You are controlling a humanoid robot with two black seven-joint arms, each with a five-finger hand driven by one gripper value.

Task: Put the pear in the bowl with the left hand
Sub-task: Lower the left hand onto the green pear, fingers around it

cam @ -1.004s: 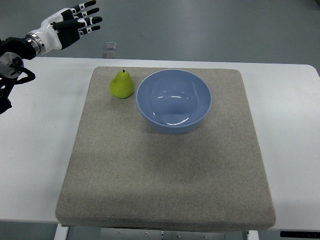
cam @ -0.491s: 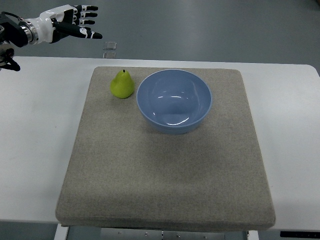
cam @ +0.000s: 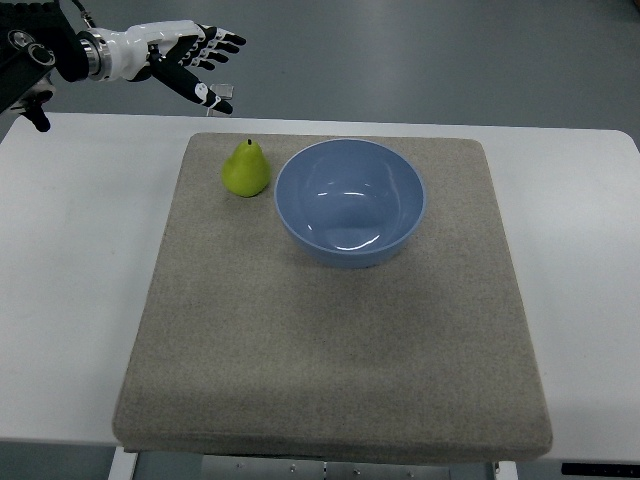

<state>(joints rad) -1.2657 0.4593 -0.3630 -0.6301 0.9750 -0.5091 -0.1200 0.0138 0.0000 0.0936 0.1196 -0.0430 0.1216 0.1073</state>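
Since your white-and-black left hand [cam: 185, 57], fingers spread and empty, has swung rightward toward the upright yellow-green pear [cam: 245, 169], lower it at six o'clock, then carry to the round blue bowl [cam: 350, 200].

Left hand [cam: 190, 58] raised at upper left, fingers apparently spread.

A yellow-green pear [cam: 245, 170] stands upright on its broad end, small dark stem pointing up. Just to its right sits a pale blue bowl [cam: 350, 201], round, glossy and upright; the two look barely apart, perhaps touching.
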